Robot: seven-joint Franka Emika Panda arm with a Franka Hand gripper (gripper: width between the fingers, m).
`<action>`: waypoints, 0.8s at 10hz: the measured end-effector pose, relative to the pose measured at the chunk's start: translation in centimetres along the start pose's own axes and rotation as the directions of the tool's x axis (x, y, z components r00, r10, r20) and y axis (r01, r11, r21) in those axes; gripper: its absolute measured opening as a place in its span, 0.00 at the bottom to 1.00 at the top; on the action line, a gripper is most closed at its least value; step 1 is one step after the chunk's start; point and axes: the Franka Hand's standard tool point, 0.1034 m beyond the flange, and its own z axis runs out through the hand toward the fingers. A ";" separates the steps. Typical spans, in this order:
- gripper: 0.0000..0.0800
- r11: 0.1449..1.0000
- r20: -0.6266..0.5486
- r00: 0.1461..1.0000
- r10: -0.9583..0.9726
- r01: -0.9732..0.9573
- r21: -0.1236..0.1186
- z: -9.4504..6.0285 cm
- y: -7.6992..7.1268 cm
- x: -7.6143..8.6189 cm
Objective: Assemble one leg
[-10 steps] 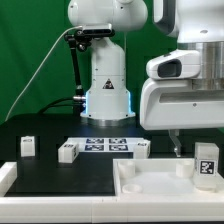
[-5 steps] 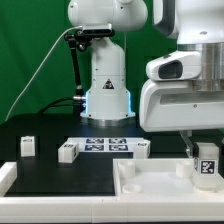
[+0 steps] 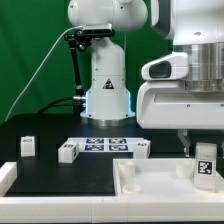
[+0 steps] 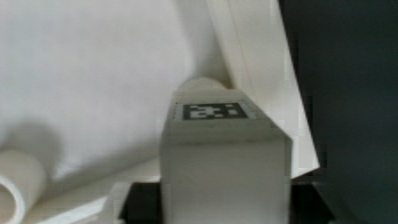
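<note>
One leg [image 3: 207, 163], a small white block with a black-and-white tag, stands upright on the large white panel [image 3: 150, 183] at the exterior view's right. My gripper [image 3: 203, 150] reaches down over it from above. In the wrist view the leg [image 4: 222, 140] fills the gap between my two dark fingers [image 4: 139, 200], and my gripper [image 4: 222, 205] is shut on it. The leg's foot is hidden behind the panel's rim. Three more legs lie on the black table: one [image 3: 28, 146], one [image 3: 68, 152] and one [image 3: 142, 149].
The marker board [image 3: 105, 145] lies between the loose legs. The white robot base [image 3: 106, 90] stands behind it. A raised round corner [image 3: 183, 168] of the panel sits next to the held leg, and it also shows in the wrist view [image 4: 18, 185].
My gripper has closed on the leg on the panel. The leg itself has hardly moved.
</note>
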 end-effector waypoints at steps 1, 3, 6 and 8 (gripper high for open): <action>0.36 0.994 -0.006 0.994 0.112 -0.112 0.004 0.0 0.0 0.1; 0.37 0.927 -0.008 0.927 0.376 -0.376 0.005 0.1 0.2 0.1; 0.37 0.709 -0.016 0.709 0.705 -0.705 0.006 0.1 0.3 0.1; 0.37 0.562 -0.016 0.562 0.827 -0.827 0.008 0.1 0.4 0.2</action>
